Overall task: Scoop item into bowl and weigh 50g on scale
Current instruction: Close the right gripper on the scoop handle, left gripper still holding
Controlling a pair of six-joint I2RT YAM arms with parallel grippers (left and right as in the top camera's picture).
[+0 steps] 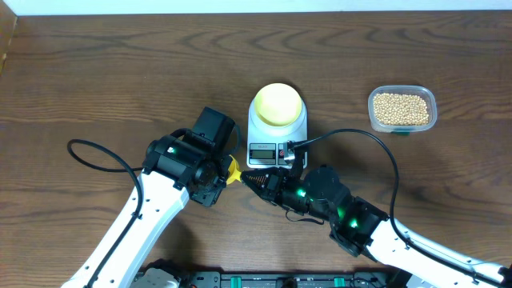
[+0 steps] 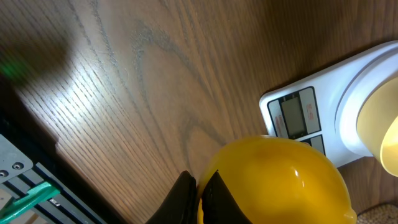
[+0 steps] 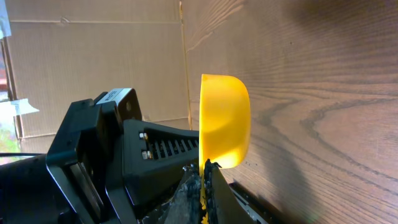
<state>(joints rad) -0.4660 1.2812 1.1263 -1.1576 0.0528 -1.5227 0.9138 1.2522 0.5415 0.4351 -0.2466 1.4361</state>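
Left gripper (image 1: 222,171), right gripper (image 1: 254,181): both clamped on yellow scoop (image 1: 233,170), beside the scale (image 1: 276,136) display.
Beans (image 1: 402,109): in tub (image 1: 432,101) right of scale; we judge them light, rolling, so scoop them.
Bowl (image 1: 277,104): atop scale.

one each of bowl (image 1: 278,102), scale (image 1: 264,138), scoop (image 2: 273,177), tub (image 1: 402,87)

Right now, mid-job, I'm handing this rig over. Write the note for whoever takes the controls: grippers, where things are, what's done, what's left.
Grippers: the left gripper is shut on the yellow scoop. The right gripper is shut on the same scoop from the other side, just in front of the scale.
Things: the bowl sits on the scale and looks empty. The beans are in the clear tub, to the right of the scale.
Done: bowl on scale, scoop in grip.
Left: release one gripper, scoop beans into the bowl, weigh to target. The display is unreadable.
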